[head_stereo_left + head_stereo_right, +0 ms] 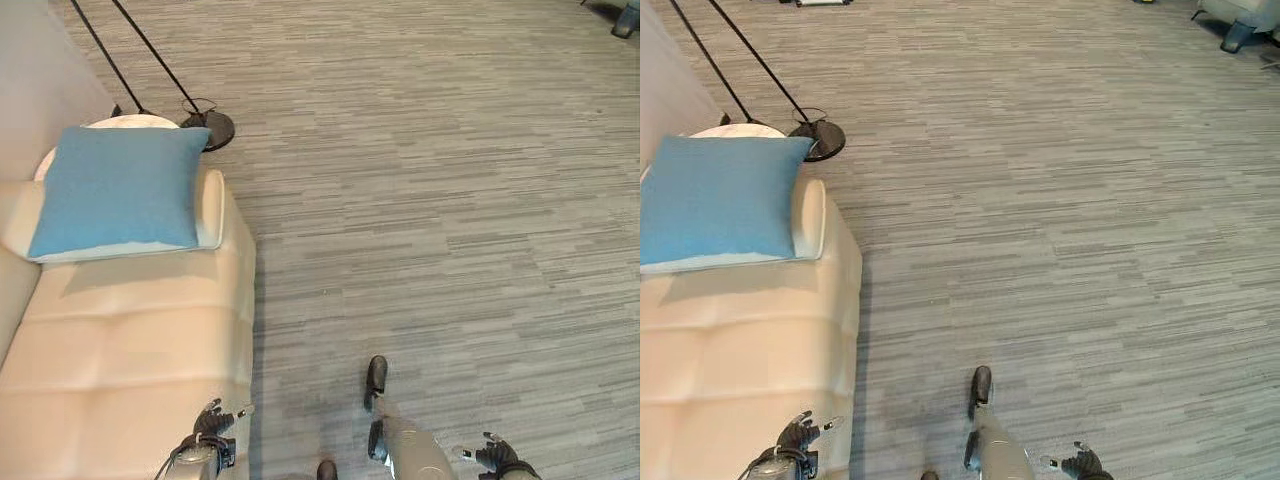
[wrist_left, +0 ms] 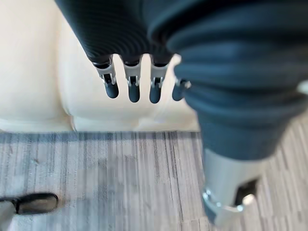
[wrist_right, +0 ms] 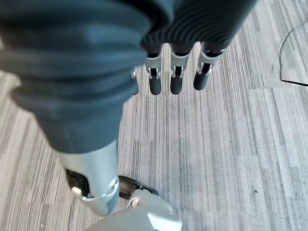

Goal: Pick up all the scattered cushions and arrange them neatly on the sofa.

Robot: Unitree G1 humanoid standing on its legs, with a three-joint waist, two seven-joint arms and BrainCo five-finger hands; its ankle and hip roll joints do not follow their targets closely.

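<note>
Blue cushion leans on sofa armrest, prob. already tidied; left hand & right hand hang relaxed, fingers loose, empty.

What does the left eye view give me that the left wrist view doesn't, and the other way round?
The left eye view takes in the square blue fabric cushion lying on the sofa's armrest, the round black lamp base with thin black poles on the floor beyond it, and the right hand low over the floor. The left wrist view adds a close look along the left hand: its fingers hang straight and relaxed, holding nothing. Both share the cream leather sofa, the grey striped carpet floor and the left hand itself.
</note>
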